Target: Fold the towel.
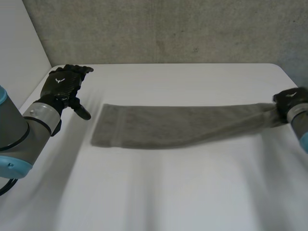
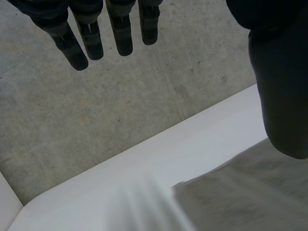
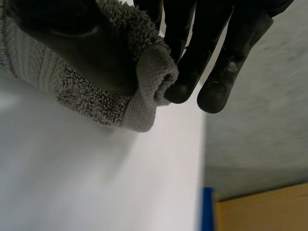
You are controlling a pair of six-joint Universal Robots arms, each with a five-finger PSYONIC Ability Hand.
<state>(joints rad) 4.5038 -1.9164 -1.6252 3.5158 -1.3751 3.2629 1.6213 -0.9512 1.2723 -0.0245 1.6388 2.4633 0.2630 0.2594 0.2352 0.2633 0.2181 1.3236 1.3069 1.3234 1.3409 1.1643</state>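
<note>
A grey towel (image 1: 163, 126) lies stretched across the white table (image 1: 159, 192) as a long narrow strip. Its right end is lifted a little and bunched in my right hand (image 1: 290, 102). In the right wrist view the thumb and fingers (image 3: 190, 57) pinch the towel's rolled edge (image 3: 149, 82). My left hand (image 1: 65, 83) hovers above the table beyond the towel's left end, fingers straight and apart from the cloth. In the left wrist view those fingers (image 2: 101, 29) hold nothing, and the towel's left end (image 2: 240, 192) lies below the thumb.
A grey concrete wall (image 1: 159, 29) stands behind the table's far edge. A white panel (image 1: 19, 53) rises at the left. Beyond the table's right edge, the right wrist view shows a blue strip (image 3: 207, 209) and a tan floor (image 3: 262, 209).
</note>
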